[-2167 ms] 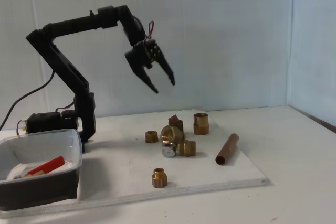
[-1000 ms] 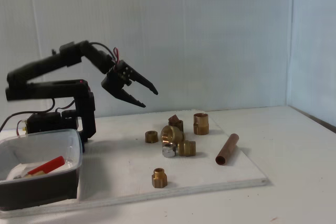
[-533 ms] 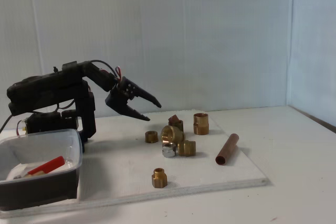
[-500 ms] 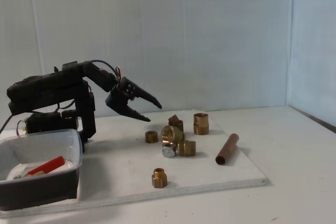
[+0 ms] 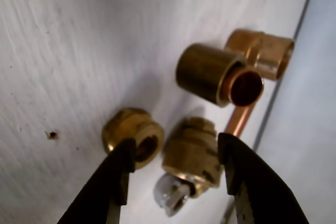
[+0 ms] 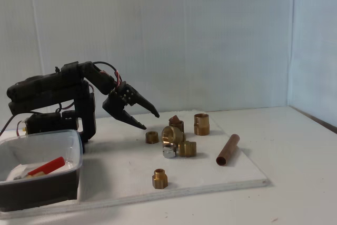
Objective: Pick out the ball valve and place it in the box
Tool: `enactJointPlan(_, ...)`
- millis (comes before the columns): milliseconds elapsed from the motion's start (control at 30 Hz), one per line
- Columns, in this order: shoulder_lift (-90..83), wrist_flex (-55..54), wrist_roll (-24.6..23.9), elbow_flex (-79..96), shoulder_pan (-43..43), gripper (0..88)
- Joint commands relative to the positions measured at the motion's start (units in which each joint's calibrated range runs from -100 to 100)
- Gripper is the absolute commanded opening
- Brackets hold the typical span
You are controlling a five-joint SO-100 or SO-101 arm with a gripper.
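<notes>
A red lever handle (image 6: pixel 47 166), most likely that of the ball valve, is seen lying inside the box (image 6: pixel 73 146) at the lower left of the fixed view; the valve's brass body cannot be made out clearly through the pale material around it. The box is a clear tub with a dark lower part, set just beside the arm's base, and no other fitting can be made out in it. With the handle there, the task is judged to be done or nearly so.

The gripper (image 6: pixel 151 120) is held low over the white board (image 6: pixel 231 175) with its two black fingers spread apart and nothing between them, pointing toward the heap of brass fittings. In the wrist view the gripper (image 5: pixel 176 156) is seen framing a small brass nut (image 5: pixel 133 136) and a hexagonal brass fitting (image 5: pixel 192 150), with a silvery cap (image 5: pixel 171 196) below them, none of them touched. Farther off a brass sleeve (image 5: pixel 207 74) stands upright. In the fixed view a copper pipe (image 6: pixel 227 149) rests near the board's right part, and a lone brass fitting (image 6: pixel 160 178) stands near the front edge.
</notes>
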Motion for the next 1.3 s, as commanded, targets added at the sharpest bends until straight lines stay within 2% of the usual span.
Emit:
enactJointPlan(0, -0.34, 0.2, -0.18, 0.64, 0.35, 16.3)
enactJointPlan(67, -0.51, 0.2, -0.18, 0.64, 0.35, 12.2)
enactJointPlan(167, -0.59, 0.2, -0.18, 0.64, 0.35, 0.6)
enactJointPlan(367, -0.25, 0.2, 0.18, 0.64, 0.35, 3.5)
enactJointPlan(1267, 0.17, 0.29, 0.18, 0.64, 0.13, 3.2)
